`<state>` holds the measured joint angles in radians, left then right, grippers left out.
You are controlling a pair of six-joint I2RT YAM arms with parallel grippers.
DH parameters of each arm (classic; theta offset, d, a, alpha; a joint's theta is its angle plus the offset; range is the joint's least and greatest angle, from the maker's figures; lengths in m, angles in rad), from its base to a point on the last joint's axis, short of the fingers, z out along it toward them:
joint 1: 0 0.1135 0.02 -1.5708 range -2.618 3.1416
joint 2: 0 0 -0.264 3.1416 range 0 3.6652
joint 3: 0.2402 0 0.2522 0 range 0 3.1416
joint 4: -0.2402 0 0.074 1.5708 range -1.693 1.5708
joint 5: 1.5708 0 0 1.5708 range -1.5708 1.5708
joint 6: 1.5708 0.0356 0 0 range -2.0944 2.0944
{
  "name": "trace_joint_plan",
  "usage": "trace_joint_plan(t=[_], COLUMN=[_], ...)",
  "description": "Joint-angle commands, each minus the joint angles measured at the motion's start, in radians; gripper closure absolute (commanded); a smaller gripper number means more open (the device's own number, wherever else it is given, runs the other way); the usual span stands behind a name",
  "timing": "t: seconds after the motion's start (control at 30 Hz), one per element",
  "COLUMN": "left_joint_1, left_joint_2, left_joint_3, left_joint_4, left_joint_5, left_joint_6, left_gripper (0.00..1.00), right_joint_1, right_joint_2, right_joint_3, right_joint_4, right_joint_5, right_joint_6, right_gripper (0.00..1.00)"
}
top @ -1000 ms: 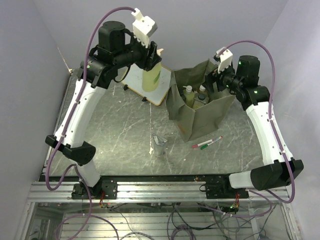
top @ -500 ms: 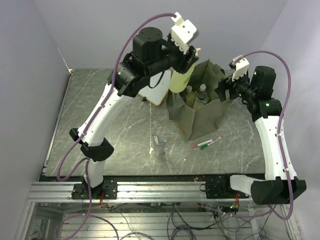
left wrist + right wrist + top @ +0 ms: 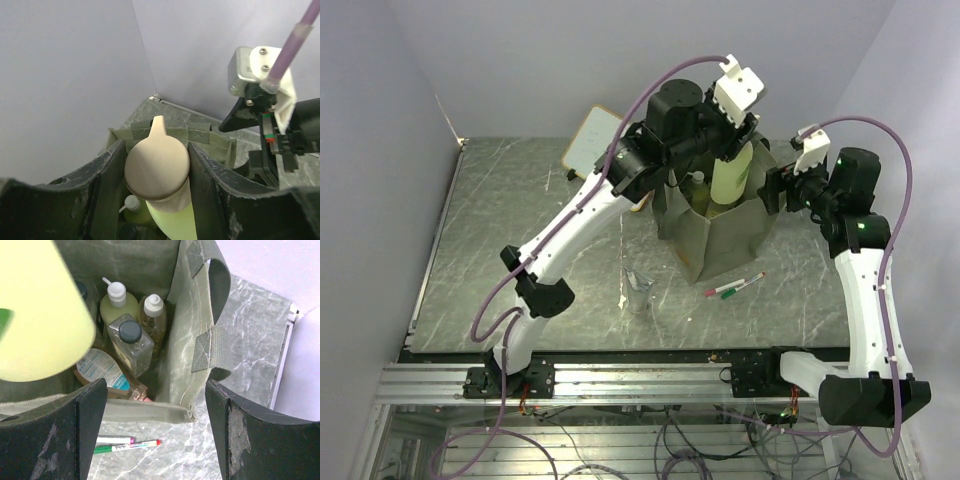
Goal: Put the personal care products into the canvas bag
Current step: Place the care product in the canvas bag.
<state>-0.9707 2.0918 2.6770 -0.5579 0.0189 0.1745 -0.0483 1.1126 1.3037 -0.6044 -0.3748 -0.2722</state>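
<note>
My left gripper (image 3: pixel 735 140) is shut on the yellow-green pump bottle (image 3: pixel 731 176), which hangs upright over the open mouth of the olive canvas bag (image 3: pixel 720 240). In the left wrist view the fingers (image 3: pixel 202 192) press both sides of the bottle's neck under the beige pump head (image 3: pixel 156 167). Inside the bag stand a pale-green bottle (image 3: pixel 119 302), an amber bottle (image 3: pixel 152 315), a clear square bottle (image 3: pixel 131 342) and an orange-pink labelled bottle (image 3: pixel 107 372). My right gripper (image 3: pixel 777 190) hovers open at the bag's right rim (image 3: pixel 185 345), holding nothing. A clear pouch (image 3: pixel 640 290) stands on the table in front of the bag.
Red and green marker pens (image 3: pixel 735 287) lie on the table by the bag's front corner. A wood-framed whiteboard (image 3: pixel 592 140) sits at the back, partly behind my left arm. The room's walls close in on the table's left, back and right sides.
My left arm has swung right, carrying the pump bottle from above the whiteboard to above the bag. My right gripper has drawn back a little to the right of the bag.
</note>
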Motion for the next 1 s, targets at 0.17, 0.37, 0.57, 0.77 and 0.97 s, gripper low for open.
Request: trace_joint_plan(t=[0.17,0.37,0.57,0.77,0.97], left_joint_1=[-0.007,-0.022,-0.031,-0.027,-0.007], left_joint_2=[0.067,0.123,0.109,0.045,-0.051], left_joint_3=[0.065,0.056,0.005,-0.084,-0.185], left_joint_4=[0.309,0.373,0.358,0.308,0.251], left_joint_5=[-0.019,0.018,0.037,0.034,0.007], left_joint_6=[-0.033,-0.107,-0.115,-0.078,-0.022], left_gripper=[0.93,0.93,0.93,0.93,0.93], right_joint_1=[-0.039,-0.066,-0.087,-0.087,-0.082], right_joint_2=[-0.054,-0.075,-0.091,-0.053,0.038], right_joint_3=[-0.051,-0.068,-0.093,-0.04,0.069], right_joint_4=[-0.013,-0.022,-0.024,-0.044,-0.052], right_joint_5=[-0.02,-0.025,-0.052,-0.176,-0.298], right_joint_6=[0.053,0.065,0.064,0.005,-0.009], right_gripper=[0.21,0.21,0.21,0.21,0.21])
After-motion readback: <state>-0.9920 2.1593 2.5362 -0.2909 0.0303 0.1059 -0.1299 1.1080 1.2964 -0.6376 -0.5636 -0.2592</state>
